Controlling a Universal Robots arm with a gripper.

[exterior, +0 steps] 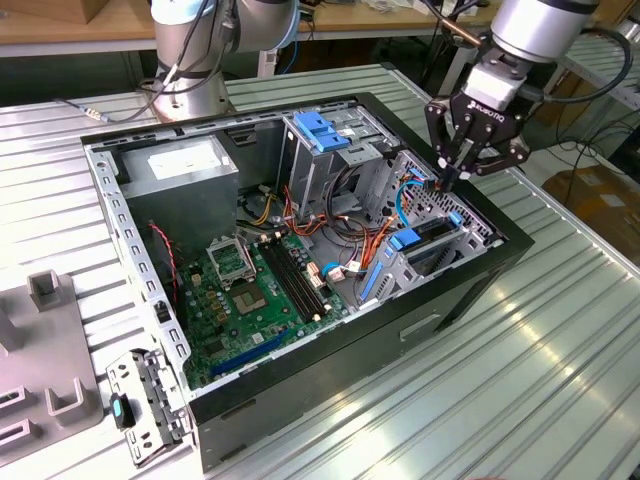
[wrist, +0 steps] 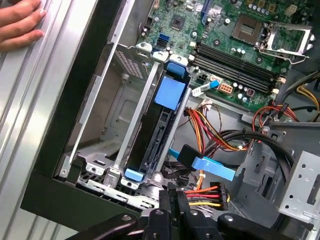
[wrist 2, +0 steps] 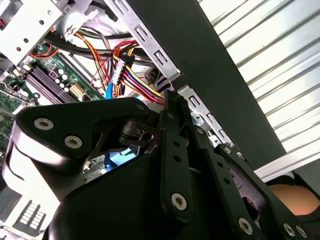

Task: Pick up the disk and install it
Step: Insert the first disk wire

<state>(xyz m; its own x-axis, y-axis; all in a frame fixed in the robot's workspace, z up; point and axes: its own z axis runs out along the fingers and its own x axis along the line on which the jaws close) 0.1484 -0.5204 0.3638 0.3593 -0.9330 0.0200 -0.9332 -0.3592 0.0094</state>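
Note:
The disk [exterior: 432,233] stands on edge in a bay at the open computer case's [exterior: 330,365] side toward the exterior view's right, with blue rail tabs at both ends. In the first wrist view the disk [wrist: 160,134] appears as a dark edge between blue rails, seated in the metal slot. My gripper [exterior: 447,180] hovers just above the bay near the case wall, fingers nearly shut with a cable connector between them. In the first wrist view the gripper [wrist: 176,196] is above the bay's cable end, and in the second wrist view the gripper [wrist 2: 172,97] points at coloured power cables.
A grey power-supply box [exterior: 180,170] and a metal drive cage with blue top [exterior: 325,130] sit at the case's back. The motherboard [exterior: 250,290] lies on the floor of the case. A person's hand [wrist: 20,25] rests on the table beside the case. A loose bracket [exterior: 140,400] lies on the ribbed table.

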